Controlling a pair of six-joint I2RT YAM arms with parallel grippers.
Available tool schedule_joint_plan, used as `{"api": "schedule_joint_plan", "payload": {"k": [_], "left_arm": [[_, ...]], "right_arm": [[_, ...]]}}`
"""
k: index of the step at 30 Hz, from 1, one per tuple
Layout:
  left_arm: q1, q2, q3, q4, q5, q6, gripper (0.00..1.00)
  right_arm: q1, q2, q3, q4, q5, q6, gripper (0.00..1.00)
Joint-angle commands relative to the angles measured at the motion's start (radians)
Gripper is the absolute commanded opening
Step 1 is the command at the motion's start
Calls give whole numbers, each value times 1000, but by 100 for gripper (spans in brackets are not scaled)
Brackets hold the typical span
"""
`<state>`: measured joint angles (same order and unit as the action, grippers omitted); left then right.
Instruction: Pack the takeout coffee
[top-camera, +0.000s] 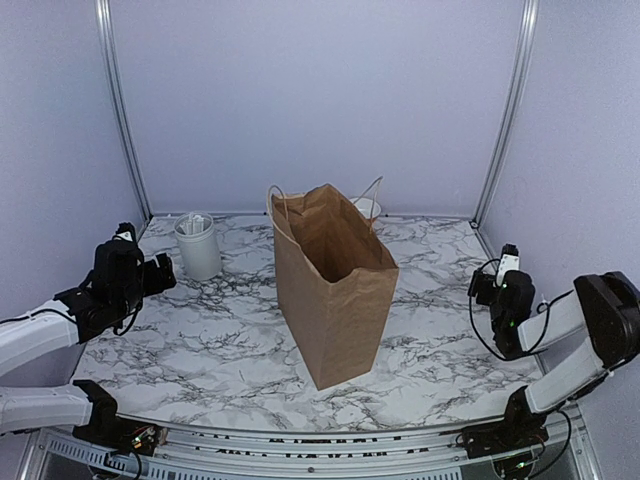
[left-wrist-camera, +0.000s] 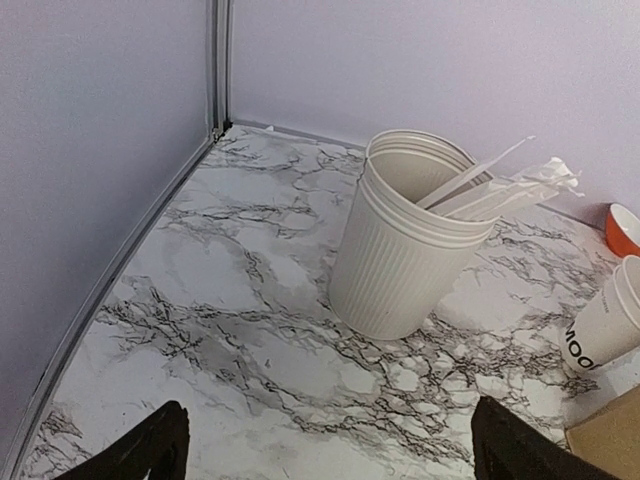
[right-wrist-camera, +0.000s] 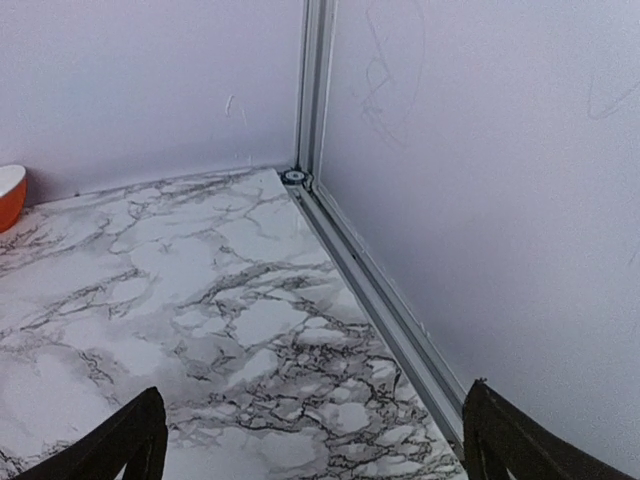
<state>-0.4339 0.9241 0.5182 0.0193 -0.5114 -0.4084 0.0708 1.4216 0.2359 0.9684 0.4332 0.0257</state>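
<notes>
Looked down on a white, grey-veined marble-pattern surface (top-camera: 200, 340) walled in pale lilac panels (top-camera: 320, 100) with aluminium corner posts (top-camera: 120, 110). Found a tall brown paper bag (top-camera: 335, 300) with twine handles standing upright and open-mouthed between the two arms. Saw the left gripper (left-wrist-camera: 328, 405) spread wide, clamped on nothing, hovering above the surface. Noted a white ribbed plastic utensil holder (left-wrist-camera: 405, 255) straight ahead of that gripper and near it, upright, with white plastic cutlery (left-wrist-camera: 495, 185) leaning out toward the right. Picked out, ahead and far to the right of the same gripper, a small white paper cup with dark lettering on its side (left-wrist-camera: 605, 325), standing on the surface just beyond a corner of the bag and apart from the holder. Could not tell about a lid, the top being cut by the frame edge. Spotted an orange round bowl (left-wrist-camera: 622, 228) with a white inside farther ahead, past the cup. Saw the right gripper (right-wrist-camera: 313, 388) likewise wide apart and empty, facing the rear right corner post (right-wrist-camera: 308, 90), with the orange bowl ahead and far to the left.
</notes>
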Motion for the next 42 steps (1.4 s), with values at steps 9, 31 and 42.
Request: {"api": "schedule_joint_plan", "payload": {"k": [9,31,42], "left_arm": [[25,137,16,89,-157,97,99],[261,495,-66,693,-319,254,99],[273,576,-250,1205,-103,422,99]], "right_arm": [[-12,192,-80,559,-96,-87,100],[-7,189,-27,449,-72,-84,100],[-7,190,-26,449,-71,-84,100]]}}
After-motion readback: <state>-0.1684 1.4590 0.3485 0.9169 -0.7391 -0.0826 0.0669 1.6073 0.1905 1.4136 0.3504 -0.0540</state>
